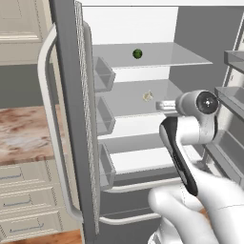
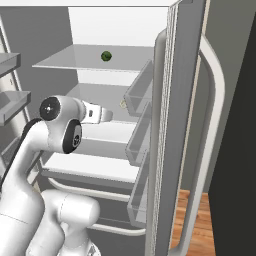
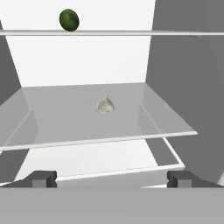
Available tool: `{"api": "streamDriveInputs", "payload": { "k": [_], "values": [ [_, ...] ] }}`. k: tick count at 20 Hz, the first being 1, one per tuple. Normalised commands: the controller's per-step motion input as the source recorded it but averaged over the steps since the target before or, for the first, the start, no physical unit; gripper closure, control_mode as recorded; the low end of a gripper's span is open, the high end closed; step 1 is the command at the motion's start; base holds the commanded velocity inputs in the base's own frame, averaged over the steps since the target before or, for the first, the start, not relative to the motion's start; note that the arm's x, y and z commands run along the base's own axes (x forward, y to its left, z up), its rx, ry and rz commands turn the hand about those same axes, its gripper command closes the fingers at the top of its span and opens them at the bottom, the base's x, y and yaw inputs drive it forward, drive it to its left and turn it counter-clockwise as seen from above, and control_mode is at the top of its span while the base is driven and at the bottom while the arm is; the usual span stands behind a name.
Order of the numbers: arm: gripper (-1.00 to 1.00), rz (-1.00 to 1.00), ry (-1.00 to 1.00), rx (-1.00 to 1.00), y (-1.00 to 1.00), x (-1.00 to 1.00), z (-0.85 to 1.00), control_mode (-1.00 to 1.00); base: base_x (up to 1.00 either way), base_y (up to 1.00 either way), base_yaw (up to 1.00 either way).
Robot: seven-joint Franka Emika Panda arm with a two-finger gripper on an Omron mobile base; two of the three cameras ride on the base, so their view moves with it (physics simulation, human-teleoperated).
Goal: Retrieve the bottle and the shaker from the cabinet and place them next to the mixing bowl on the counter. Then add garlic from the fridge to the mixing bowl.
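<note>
A pale garlic bulb (image 3: 105, 105) lies on the fridge's middle glass shelf (image 3: 52, 127), near its centre; it also appears as the garlic (image 1: 147, 96) and garlic (image 2: 123, 104) in the base views. My gripper (image 3: 112, 179) is open, its two dark fingertips (image 3: 43, 178) wide apart, in front of that shelf's front edge and short of the garlic. The hand (image 1: 166, 105) reaches into the open fridge with nothing held. The bottle, the shaker and the mixing bowl are out of view.
A small dark green round item (image 3: 69, 20) sits on the upper shelf. The open fridge door (image 1: 66, 119) with its bins (image 1: 104, 74) stands left, the other door (image 2: 185, 125) right. A marbled counter (image 1: 24, 133) with drawers lies far left.
</note>
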Motion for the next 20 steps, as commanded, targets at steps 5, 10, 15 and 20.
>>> {"api": "streamDriveInputs", "payload": {
  "k": [5,10,15,20],
  "values": [
    [-1.0,0.0,0.05,0.04,-0.07,0.49,0.0,-1.0,0.0,0.0,0.0],
    [-1.0,0.0,0.01,0.0,-0.16,0.61,-0.02,-1.0,0.0,0.0,0.0],
    [-1.0,0.0,0.03,0.0,-0.2,0.62,-0.01,-1.0,0.0,0.0,0.0],
    [-1.0,0.0,0.04,0.0,-0.05,0.54,-0.15,-1.0,0.0,0.0,0.0]
  ]
}}
